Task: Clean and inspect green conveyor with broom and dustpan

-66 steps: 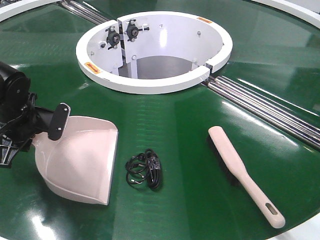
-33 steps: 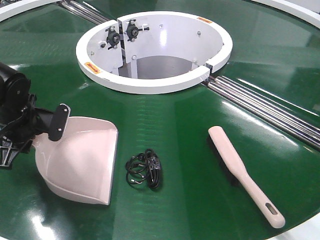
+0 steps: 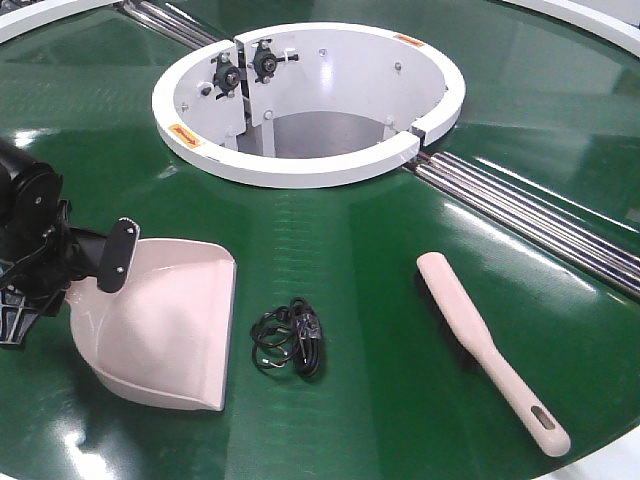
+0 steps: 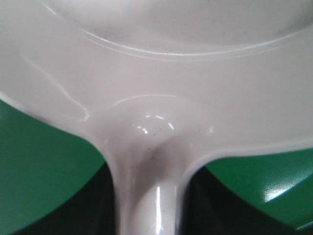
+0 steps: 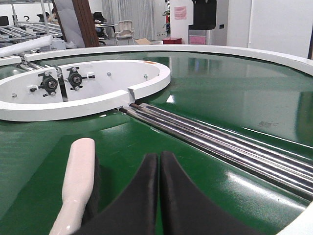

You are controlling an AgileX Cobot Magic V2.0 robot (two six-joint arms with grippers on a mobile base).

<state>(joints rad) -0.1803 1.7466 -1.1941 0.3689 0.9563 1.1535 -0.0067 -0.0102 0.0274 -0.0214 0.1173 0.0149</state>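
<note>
The left gripper (image 3: pixel 105 258) has its jaws clamped on the handle of the dustpan (image 3: pixel 165 325), which lies on the green conveyor (image 3: pixel 350 230) toward its left side. The right gripper (image 5: pixel 159 155) has its jaws together and empty, held up in the air away from the broom (image 3: pixel 480 335). The black wire tangle (image 3: pixel 290 340) is not yet swept, so I judge that most of the work remains.
</note>
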